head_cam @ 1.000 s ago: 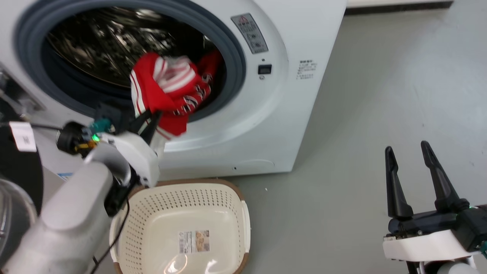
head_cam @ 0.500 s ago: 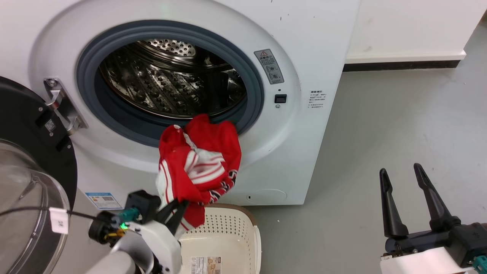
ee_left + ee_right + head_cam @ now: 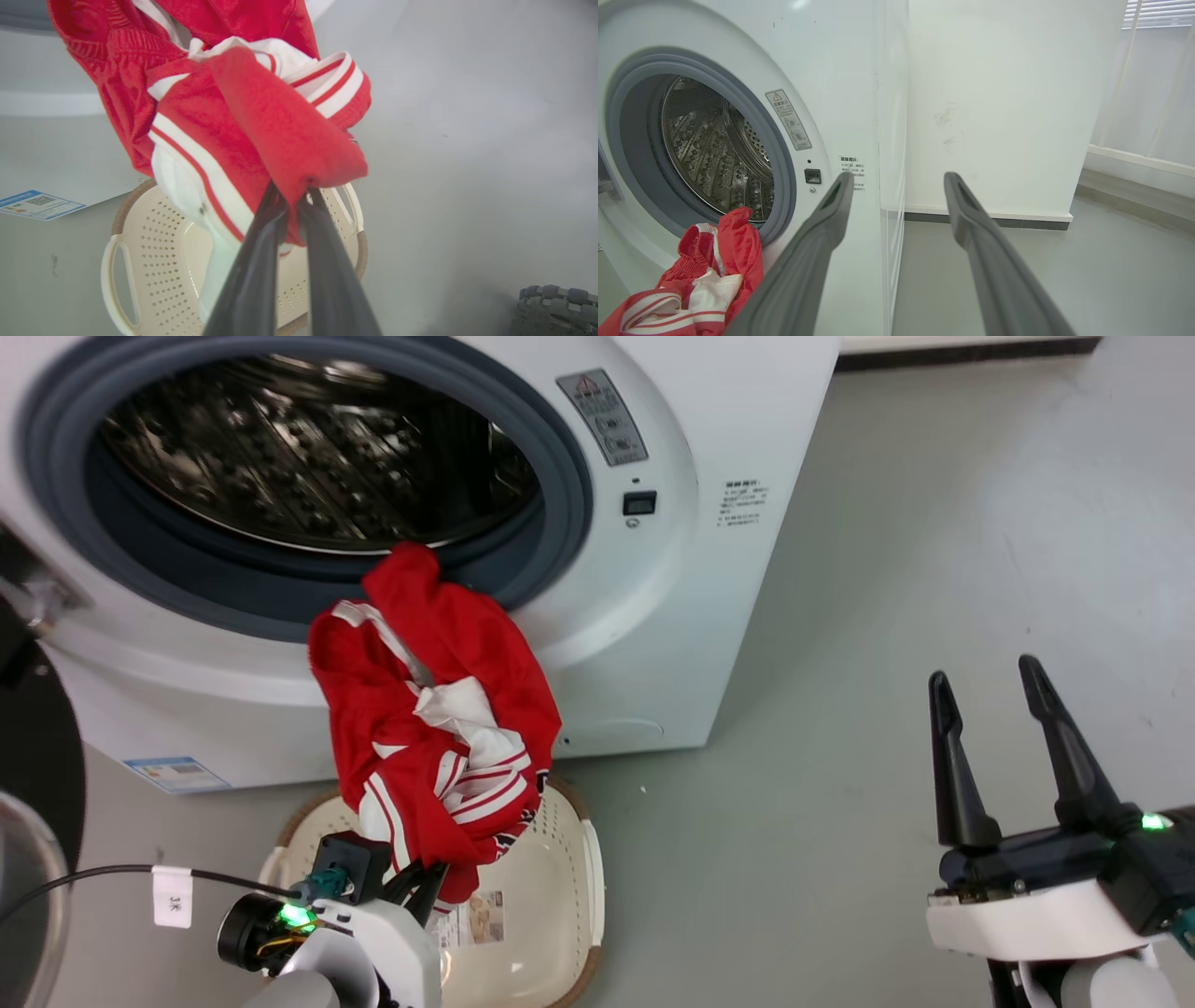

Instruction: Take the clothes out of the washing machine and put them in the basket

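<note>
While the washing machine (image 3: pixel 709 448) stands open, drum showing bare steel, the carry to the basket (image 3: pixel 590 859) is in hand.
The basket sits on the floor just near of the washer. The clothes (image 3: pixel 439 709) hang above it, before the porthole's lower lip, gripped by the clenched left pincer (image 3: pixel 292 198). The right pincer (image 3: pixel 982 669) is spread, idle, far right. Next, likely: lower over the basket's middle, then release.
</note>
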